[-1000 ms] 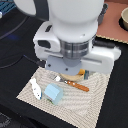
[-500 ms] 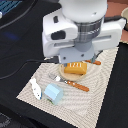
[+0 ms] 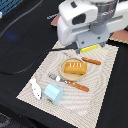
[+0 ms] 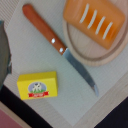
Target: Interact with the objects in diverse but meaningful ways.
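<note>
A white robot arm [image 3: 92, 22] hangs over a pale striped mat [image 3: 45, 82] spread on a dark table [image 3: 20, 45], its bulky head filling the far right of the exterior view. The claw itself is wide open and holding nothing.

At the middle of the mat, an orange bread loaf [image 3: 75, 67] with pale slashes lies on a tan round plate [image 3: 65, 73]. Just beyond the plate, toward the arm, a yellow packet [image 3: 90, 48] pokes out from under the white housing; the wrist view shows it as a yellow block with a red-marked label [image 4: 37, 86], lying flat on the mat. A knife with an orange handle [image 3: 92, 61] lies between the packet and the plate, its grey blade [image 4: 80, 73] running close past the plate's rim.

On the near side of the plate, a second orange-handled utensil [image 3: 72, 83] lies slantwise on the mat. Nearer still, toward the exterior view's left, a pale blue-and-white carton [image 3: 53, 93] stands close beside a white oblong piece [image 3: 35, 88]. A black cable [image 3: 25, 20] trails across the table on the left.
</note>
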{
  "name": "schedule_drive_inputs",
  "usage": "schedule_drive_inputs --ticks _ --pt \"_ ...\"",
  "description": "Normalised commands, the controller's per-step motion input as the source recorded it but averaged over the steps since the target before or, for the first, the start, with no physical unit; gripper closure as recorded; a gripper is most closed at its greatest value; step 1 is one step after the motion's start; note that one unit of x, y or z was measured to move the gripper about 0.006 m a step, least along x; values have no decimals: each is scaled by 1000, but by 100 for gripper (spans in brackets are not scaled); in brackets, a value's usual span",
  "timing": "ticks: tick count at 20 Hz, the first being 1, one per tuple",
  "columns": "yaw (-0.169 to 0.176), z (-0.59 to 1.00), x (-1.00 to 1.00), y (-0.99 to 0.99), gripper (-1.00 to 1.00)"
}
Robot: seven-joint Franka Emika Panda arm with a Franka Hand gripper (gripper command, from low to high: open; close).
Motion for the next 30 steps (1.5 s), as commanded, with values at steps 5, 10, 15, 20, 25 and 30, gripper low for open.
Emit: schedule_drive_inputs --ticks 5,10,15,20,25,30 --pt "233 10 -182 371 -100" --pt "273 0 -153 59 -100" --pt "104 21 35 -509 -100" --pt "42 -184 -54 -569 -100" --pt "42 -345 -222 -267 -100" --pt "52 -391 -293 -35 -100"
